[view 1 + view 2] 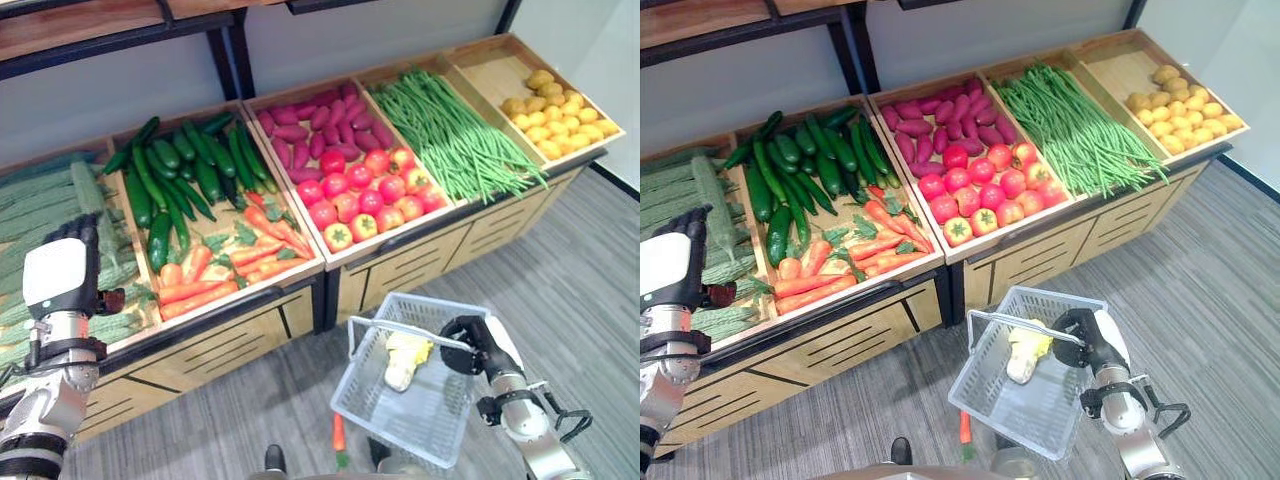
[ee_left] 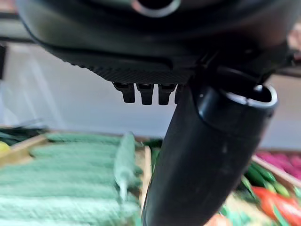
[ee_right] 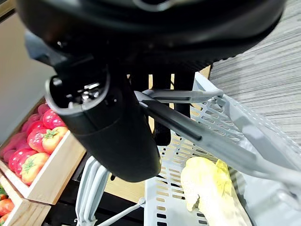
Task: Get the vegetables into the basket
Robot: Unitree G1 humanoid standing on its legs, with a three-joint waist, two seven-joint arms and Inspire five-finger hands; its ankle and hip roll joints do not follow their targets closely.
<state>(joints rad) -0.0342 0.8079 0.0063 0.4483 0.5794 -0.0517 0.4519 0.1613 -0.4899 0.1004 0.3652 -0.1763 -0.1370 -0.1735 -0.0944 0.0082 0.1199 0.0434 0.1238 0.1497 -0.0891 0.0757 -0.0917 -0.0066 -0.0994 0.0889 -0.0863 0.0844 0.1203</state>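
Observation:
A pale grey plastic basket (image 1: pixel 430 412) hangs low over the floor in front of the stand, tilted. My right hand (image 1: pixel 478 342) is shut on its handle (image 3: pixel 188 96), fingers curled round the bar. A yellow-green leafy cabbage (image 1: pixel 404 360) lies inside the basket. My left hand (image 1: pixel 72 250) is raised over the bin of ridged green gourds (image 1: pixel 45 215) at the stand's left end, open with its fingers straight and holding nothing. In the bin beside it lie cucumbers (image 1: pixel 180 170) and carrots (image 1: pixel 215 275).
The wooden stand also holds purple sweet potatoes (image 1: pixel 310 125), tomatoes (image 1: pixel 365 195), green beans (image 1: pixel 450 130) and yellow potatoes (image 1: pixel 555 110). A single carrot (image 1: pixel 340 435) lies on the grey floor beside the basket. A dark shelf runs above the bins at the back.

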